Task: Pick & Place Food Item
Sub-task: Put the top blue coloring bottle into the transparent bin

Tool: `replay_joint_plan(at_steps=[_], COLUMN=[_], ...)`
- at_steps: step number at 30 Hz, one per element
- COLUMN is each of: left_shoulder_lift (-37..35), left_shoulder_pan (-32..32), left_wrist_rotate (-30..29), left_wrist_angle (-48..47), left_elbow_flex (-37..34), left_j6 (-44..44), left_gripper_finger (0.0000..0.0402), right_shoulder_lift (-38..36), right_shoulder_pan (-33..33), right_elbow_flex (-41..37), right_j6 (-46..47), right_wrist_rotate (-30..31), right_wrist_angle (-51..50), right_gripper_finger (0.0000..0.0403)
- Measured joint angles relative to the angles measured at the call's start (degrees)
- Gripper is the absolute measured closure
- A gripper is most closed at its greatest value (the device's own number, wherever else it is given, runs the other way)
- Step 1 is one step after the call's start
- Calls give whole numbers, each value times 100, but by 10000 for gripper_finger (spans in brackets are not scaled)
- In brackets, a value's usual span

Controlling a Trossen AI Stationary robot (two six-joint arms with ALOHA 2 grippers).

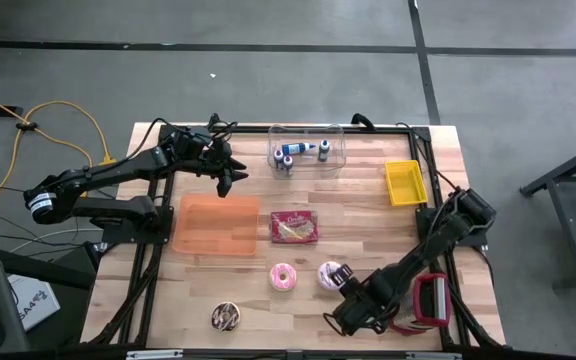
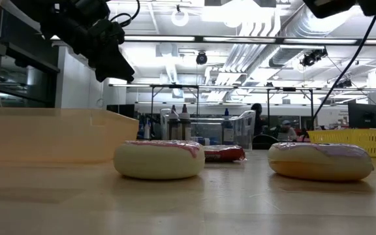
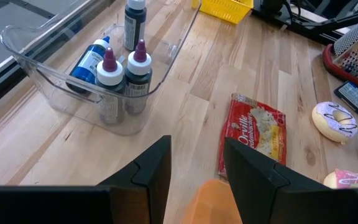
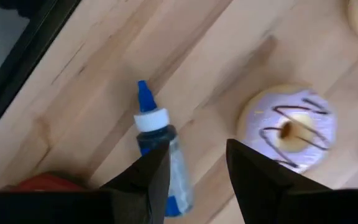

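Observation:
A purple-iced donut (image 1: 330, 276) and a pink-iced donut (image 1: 284, 276) lie flat near the table's front. A chocolate donut (image 1: 225, 317) lies further left, and a red popcorn bag (image 1: 295, 227) lies flat mid-table. My right gripper (image 4: 194, 180) points down, open, over the wood beside the purple donut (image 4: 288, 127). A small blue-capped bottle (image 4: 157, 140) lies on its side there, its body partly behind one finger. My left gripper (image 3: 194, 171) hangs open above the far edge of the orange tray (image 1: 216, 225), with nothing between its fingers. My right gripper comes from above, pointing down. One finger (image 4: 145, 183) covers the lower body of the blue-capped bottle (image 4: 176, 186), which lies on the table. That finger does not touch it. My left gripper touches nothing.
A clear bin (image 1: 306, 150) holding several bottles stands at the far middle. A yellow bin (image 1: 404, 182) stands at the far right. A red-framed grater (image 1: 430, 300) lies near the right front corner, beside my right arm. Bare wood shows between the popcorn bag and the yellow bin.

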Motion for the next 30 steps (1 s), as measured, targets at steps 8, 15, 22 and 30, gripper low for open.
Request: replay_joint_plan(at_steps=[8,15,22,30], left_shoulder_lift=[-2,-2,-2,-2], left_shoulder_pan=[0,-2,0,0], left_wrist_rotate=[0,0,0,0], left_wrist_angle=[0,0,1,4], left_elbow_flex=[0,0,0,0], left_j6=[0,0,0,0], left_gripper_finger=[260,260,260,260], right_shoulder_lift=[131,215,215,265], right_shoulder_pan=[116,118,118,144], right_elbow_flex=[-151,-218,-214,-242], right_j6=[194,306,585,592], right_wrist_rotate=[29,12,-130,-158], right_wrist_angle=[-121,-251,-455,-457], right_gripper_finger=[258,258,258,258])
